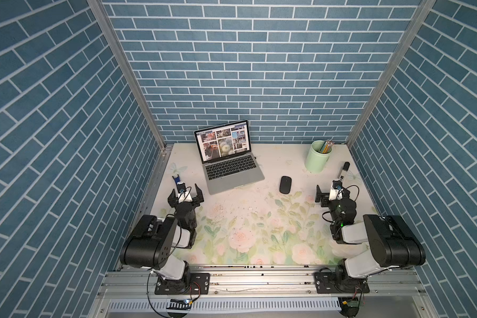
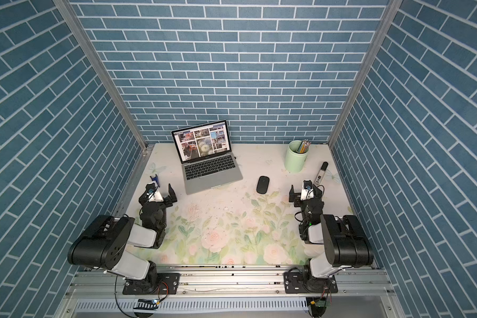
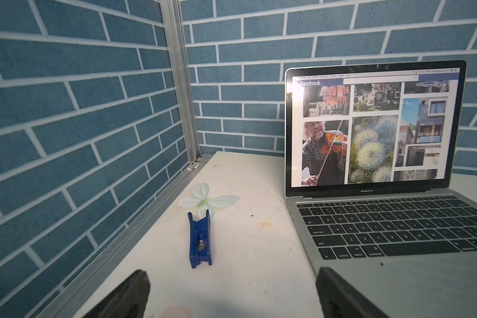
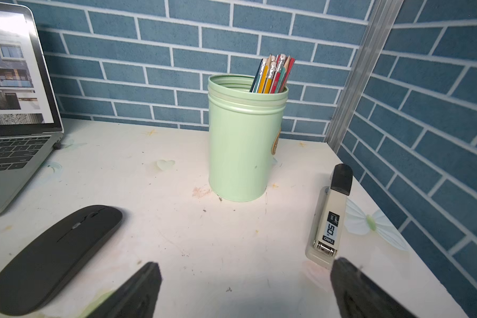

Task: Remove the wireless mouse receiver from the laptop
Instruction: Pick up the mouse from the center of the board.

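The left gripper (image 3: 233,275) and the right gripper (image 4: 247,265) gape wide, empty. The laptop (image 3: 369,234) sits just ahead of the left gripper, with what may be the wireless mouse receiver (image 4: 57,145) at its side.

Likely a lab test booth: brick-print panels (image 1: 259,68), aluminium frame (image 1: 127,71).

The table (image 1: 276,165) had flowers painted on it. On it sat an open laptop (image 1: 232,172), a black mouse (image 1: 285,184), a green cup (image 1: 316,162), a stapler (image 1: 343,173) and a blue clip (image 1: 176,179).
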Available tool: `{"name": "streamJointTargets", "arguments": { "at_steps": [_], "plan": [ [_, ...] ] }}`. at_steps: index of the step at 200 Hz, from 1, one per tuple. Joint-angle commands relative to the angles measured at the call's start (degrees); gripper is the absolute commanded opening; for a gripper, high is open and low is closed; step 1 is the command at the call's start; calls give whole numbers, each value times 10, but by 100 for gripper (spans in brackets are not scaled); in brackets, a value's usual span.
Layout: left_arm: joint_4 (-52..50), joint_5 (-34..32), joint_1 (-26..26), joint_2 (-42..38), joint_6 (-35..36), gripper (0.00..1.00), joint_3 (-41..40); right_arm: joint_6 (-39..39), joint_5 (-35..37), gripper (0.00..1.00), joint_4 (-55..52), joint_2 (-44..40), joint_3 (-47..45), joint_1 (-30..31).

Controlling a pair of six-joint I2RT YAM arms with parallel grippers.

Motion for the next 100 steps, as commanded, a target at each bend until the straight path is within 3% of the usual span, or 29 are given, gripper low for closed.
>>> {"name": "streamJointTargets", "arguments": {
  "at_steps": [1, 100],
  "plan": [
    [3, 4, 4, -2, -6, 100, 4, 3, -2, 100, 2, 4, 5, 1],
    [-2, 11, 8, -2, -6, 100, 6, 3, -3, 100, -1, 4, 7, 0]
  ]
}}
